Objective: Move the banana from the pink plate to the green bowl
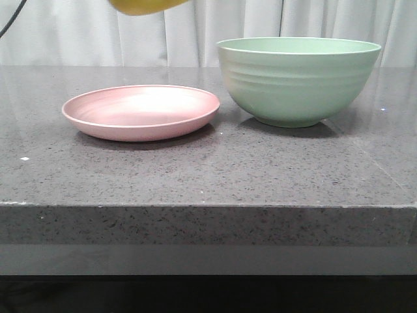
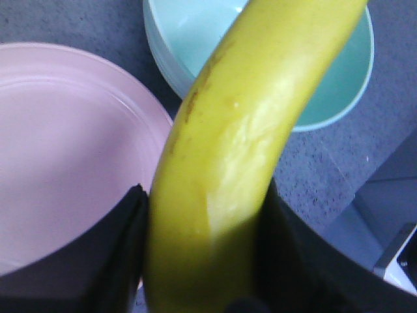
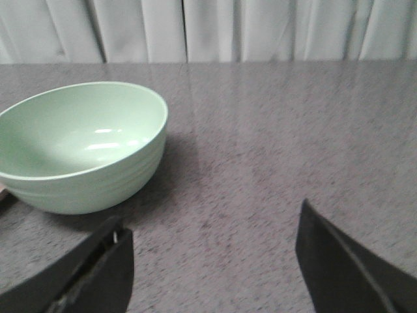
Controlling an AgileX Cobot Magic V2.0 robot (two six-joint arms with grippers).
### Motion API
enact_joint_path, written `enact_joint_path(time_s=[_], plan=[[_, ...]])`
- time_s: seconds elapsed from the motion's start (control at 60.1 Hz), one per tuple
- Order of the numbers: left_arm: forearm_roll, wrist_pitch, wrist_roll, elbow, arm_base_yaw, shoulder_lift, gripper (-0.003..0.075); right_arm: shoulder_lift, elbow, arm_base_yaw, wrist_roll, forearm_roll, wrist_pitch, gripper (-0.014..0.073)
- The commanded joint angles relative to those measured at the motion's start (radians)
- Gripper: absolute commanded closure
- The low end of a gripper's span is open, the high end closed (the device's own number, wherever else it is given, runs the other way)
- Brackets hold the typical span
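Jaws of the left gripper squeeze the banana mid-body; it looks soft and bruisable, so grip gently; right gripper jaws gape apart.

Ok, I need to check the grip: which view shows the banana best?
The left wrist view: the banana fills it, clamped between the left gripper fingers. The front view catches only a yellow sliver at its top edge; the right wrist view shows none.

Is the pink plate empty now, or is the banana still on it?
Empty. The pink plate shows only bare surface in the front view. The banana is up in the air, squeezed in the left gripper, not yet inside the green bowl.
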Motion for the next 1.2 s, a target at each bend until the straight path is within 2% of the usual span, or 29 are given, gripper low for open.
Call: enact_joint_path(time_s=[0.0,0.116,0.283,0.383,0.549,0.715,0.998,1.181], plan=[[-0.078,0.028,0.043,-0.037,0.006,-0.058,0.0678,0.062,-0.075,0.016,0.0,0.059,-0.019,0.0053],[-0.117,0.069,0.086,-0.037,0.006,-0.058,0.0678,0.15,-0.144,0.048,-0.039,0.111,0.032,0.0053],[-0.115,0.07,0.106,-0.039,0.004,-0.058,0.0678,0.299,-0.302,0.138,-0.243,0.157,0.162,0.0053],[-0.115,0.07,0.106,-0.039,0.004,-0.058,0.0678,0.404,-0.406,0.187,-0.259,0.214,0.209,0.0053],[-0.121,0.07,0.106,-0.039,0.004,-0.058,0.0678,0.537,-0.521,0.204,-0.259,0.435,0.139,0.0053],[-0.169,0.07,0.106,-0.039,0.004,-0.058,0.0678,0.626,-0.535,0.204,-0.271,0.687,0.013,0.0053],[-0.18,0.068,0.106,-0.039,0.004,-0.058,0.0678,0.716,-0.535,0.204,-0.45,1.056,-0.038,0.0053],[-0.181,0.067,0.106,-0.039,0.004,-0.058,0.0678,0.797,-0.539,0.205,-0.597,1.313,-0.016,0.0053]])
